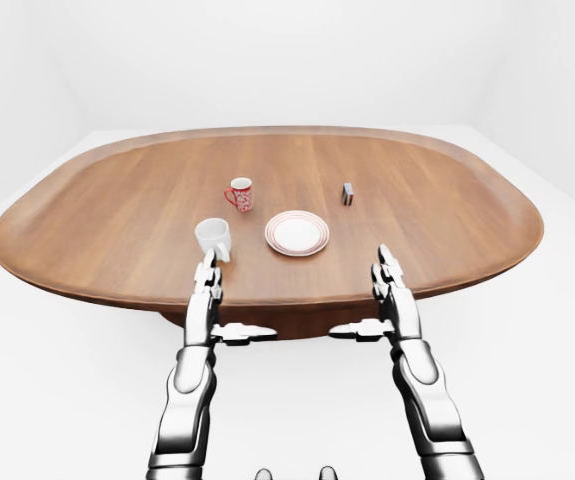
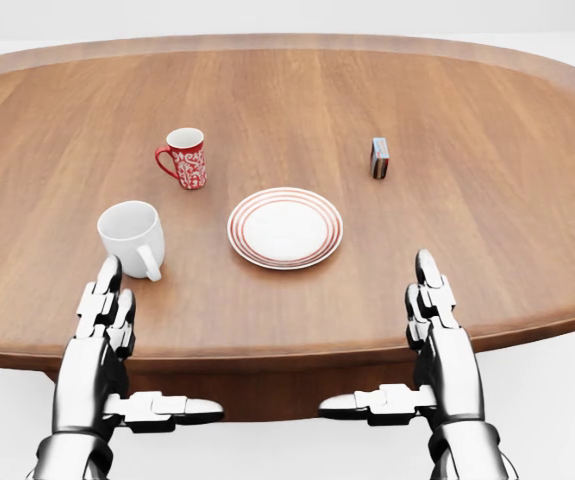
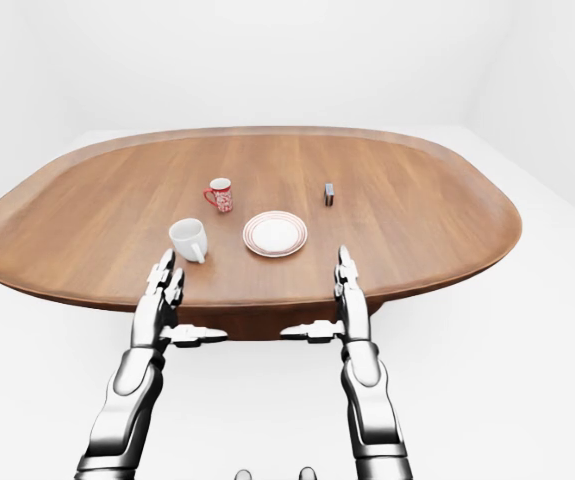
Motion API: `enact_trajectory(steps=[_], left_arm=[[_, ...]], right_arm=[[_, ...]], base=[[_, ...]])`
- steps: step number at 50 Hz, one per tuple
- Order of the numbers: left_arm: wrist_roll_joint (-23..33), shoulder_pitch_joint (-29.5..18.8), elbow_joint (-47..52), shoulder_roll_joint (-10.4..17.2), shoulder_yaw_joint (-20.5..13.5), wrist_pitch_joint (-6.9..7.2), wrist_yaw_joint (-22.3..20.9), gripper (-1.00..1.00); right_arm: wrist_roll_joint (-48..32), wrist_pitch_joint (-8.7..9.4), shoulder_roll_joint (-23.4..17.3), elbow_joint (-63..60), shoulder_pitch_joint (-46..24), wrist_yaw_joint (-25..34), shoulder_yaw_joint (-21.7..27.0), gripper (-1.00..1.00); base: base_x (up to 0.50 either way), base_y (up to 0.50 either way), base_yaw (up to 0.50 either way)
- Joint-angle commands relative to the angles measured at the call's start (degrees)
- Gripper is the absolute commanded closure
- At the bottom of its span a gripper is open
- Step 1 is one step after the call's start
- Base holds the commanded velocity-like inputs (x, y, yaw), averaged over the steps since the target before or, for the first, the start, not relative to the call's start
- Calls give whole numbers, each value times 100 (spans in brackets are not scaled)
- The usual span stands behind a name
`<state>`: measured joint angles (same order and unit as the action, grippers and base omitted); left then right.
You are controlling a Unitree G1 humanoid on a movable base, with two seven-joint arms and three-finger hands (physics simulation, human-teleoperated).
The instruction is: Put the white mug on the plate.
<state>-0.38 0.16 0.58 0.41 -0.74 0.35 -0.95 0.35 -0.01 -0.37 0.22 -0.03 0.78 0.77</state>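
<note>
Two robot hands hover at the near rim of an oval table (image 2: 487,150), both released and holding nothing, fingers straight and thumbs turned inward toward each other. In the head view the white mug (image 2: 132,236) stands upright just above the left hand (image 2: 102,325), its mouth open to the camera and its handle pointing down toward that hand's fingertips (image 2: 109,272). A narrow strip of wood appears to separate fingertips from handle, though the angle makes it hard to say whether they are quite apart.

The plate (image 2: 285,228), red-ringed and bare, lies just right of the mug, roughly midway between the two hands. The right hand (image 2: 439,330) is well to the right of the mug, with the plate between them. The left hand is therefore the nearer and better placed; the carry would run rightward.

A red patterned mug (image 2: 186,157) stands above the white one, and a small box (image 2: 379,158) farther right.
</note>
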Motion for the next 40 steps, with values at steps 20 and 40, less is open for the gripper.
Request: enact_trajectory(steps=[20, 40], left_arm=[[-2039, -683, 2639, 1395, -2944, 465, 288, -100], [-3534, -600, 2582, 2093, -4002, 465, 1612, -100]], right_arm=[[799, 501, 96, -6013, 1163, 799, 2899, -100], [2971, 501, -379, -6022, 2439, 273, 4268, -100]], base=[[0, 0, 0], [0, 0, 0]])
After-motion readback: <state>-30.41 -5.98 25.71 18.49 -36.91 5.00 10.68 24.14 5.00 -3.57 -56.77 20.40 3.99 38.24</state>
